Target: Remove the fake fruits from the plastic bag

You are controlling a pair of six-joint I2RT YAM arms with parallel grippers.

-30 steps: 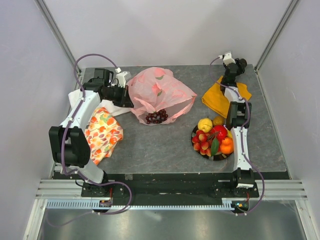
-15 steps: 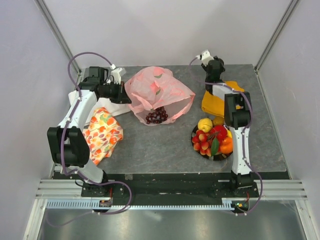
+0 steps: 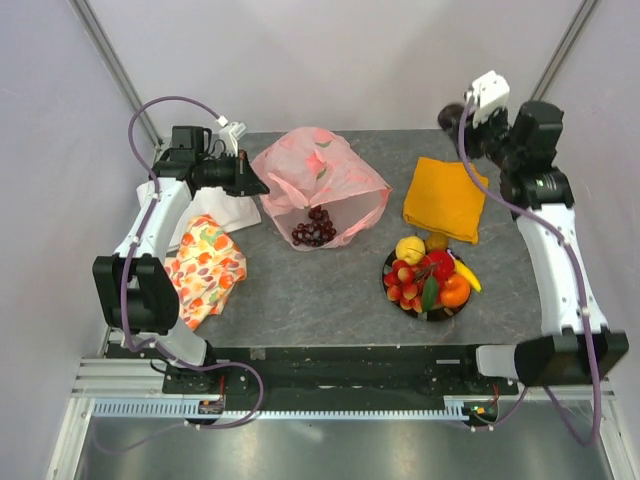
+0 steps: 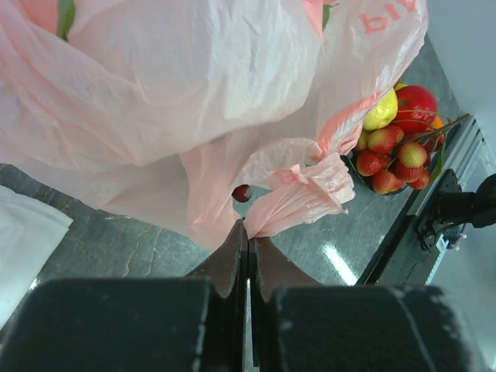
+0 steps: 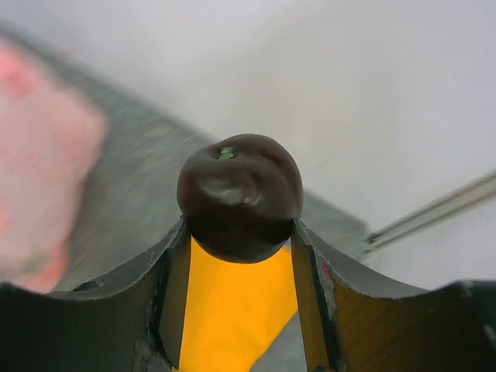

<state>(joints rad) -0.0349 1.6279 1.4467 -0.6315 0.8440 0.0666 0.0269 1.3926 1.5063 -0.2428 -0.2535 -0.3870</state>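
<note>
Rising right end effector [image 5: 239, 226], clamping brown oval [image 5: 239, 190].

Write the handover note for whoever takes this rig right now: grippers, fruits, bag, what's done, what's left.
Left gripper: shut on an edge of the pink bag, left of the table's middle.
Right gripper: shut on a brown fruit, raised at the far right, orange cloth below it.
Done: apple, berries, orange and banana lie in the dish.
Left: set the brown fruit down, then fetch the grapes, which lie within the bag.
</note>
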